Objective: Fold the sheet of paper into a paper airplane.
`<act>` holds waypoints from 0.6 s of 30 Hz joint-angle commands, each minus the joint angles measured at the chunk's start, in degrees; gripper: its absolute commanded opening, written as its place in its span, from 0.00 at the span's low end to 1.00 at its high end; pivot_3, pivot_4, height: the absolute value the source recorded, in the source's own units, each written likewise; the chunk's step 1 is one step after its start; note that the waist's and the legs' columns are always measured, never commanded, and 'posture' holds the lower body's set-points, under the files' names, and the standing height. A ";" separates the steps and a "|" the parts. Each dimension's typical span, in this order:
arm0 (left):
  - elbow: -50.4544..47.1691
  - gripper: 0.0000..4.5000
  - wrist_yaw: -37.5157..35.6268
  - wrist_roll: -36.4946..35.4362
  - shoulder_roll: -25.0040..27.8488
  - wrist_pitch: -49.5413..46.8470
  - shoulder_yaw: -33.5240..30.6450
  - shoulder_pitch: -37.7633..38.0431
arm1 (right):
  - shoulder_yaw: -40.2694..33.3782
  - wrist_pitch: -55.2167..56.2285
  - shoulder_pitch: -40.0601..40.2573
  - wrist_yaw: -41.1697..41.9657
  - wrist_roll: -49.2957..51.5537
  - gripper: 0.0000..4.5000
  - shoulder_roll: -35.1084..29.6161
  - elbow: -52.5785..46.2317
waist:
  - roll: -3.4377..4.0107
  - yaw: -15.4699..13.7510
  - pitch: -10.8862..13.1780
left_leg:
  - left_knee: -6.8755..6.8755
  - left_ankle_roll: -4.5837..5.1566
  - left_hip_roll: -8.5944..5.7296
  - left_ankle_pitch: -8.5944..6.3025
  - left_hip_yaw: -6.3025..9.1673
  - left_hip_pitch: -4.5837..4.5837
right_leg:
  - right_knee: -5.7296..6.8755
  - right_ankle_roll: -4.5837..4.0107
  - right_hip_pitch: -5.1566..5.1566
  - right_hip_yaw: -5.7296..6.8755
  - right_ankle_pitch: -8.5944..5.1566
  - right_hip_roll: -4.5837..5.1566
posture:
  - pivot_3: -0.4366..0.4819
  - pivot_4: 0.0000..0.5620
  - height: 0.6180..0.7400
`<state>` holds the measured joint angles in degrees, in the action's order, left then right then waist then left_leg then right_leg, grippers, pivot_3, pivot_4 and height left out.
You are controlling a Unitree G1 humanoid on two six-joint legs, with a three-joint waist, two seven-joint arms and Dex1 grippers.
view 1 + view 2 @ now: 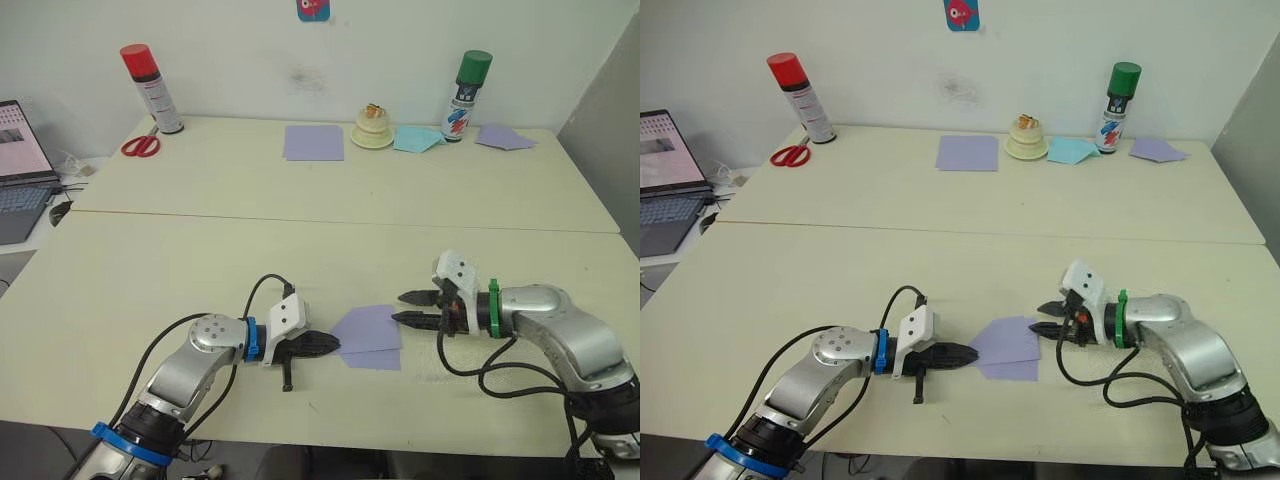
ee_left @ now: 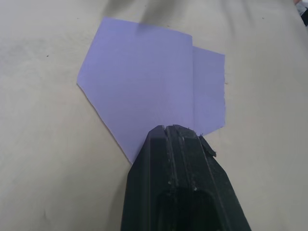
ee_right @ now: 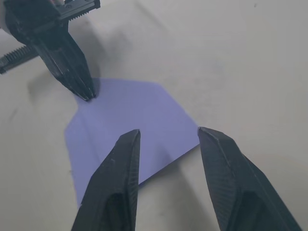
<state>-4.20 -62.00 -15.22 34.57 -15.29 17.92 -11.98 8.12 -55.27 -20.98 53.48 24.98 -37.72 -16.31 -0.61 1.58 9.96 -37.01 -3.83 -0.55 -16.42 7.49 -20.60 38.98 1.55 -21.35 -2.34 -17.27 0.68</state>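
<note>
In the left eye view, the partly folded sheet of paper [image 1: 367, 335] is being kept flat on the tabletop [image 1: 300, 250] between the two grippers. In the left wrist view, the left gripper [image 2: 179, 129], fingers closed, is being pressed on its pointed corner. In the right wrist view, the right gripper [image 3: 168, 132] is being held with fingers spread over the opposite edge.

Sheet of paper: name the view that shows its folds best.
Left wrist view: the sheet of paper lies close, its folded layer edge plain. The right wrist view shows it behind the open right gripper; the eye views show it small.
</note>
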 commanded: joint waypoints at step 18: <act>2.81 0.00 -0.08 4.34 0.72 0.32 2.74 1.26 | 2.47 -14.07 -9.88 -1.55 5.96 0.44 7.84 16.74 | 0.16 0.30 -0.67 | 0.03 0.01 -0.01 0.00 -0.09 0.07 | 0.00 0.02 0.00 0.05 0.00 -0.03 | 0.48 0.27 1.00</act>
<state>-3.87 -62.11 -14.05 34.94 -14.12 18.18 -11.78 9.86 -69.78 -30.43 51.97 30.42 -30.63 -0.74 -0.44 1.88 9.29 -36.98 -3.82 -0.55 -16.42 7.40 -20.52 38.98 1.56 -21.34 -2.29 -17.27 0.57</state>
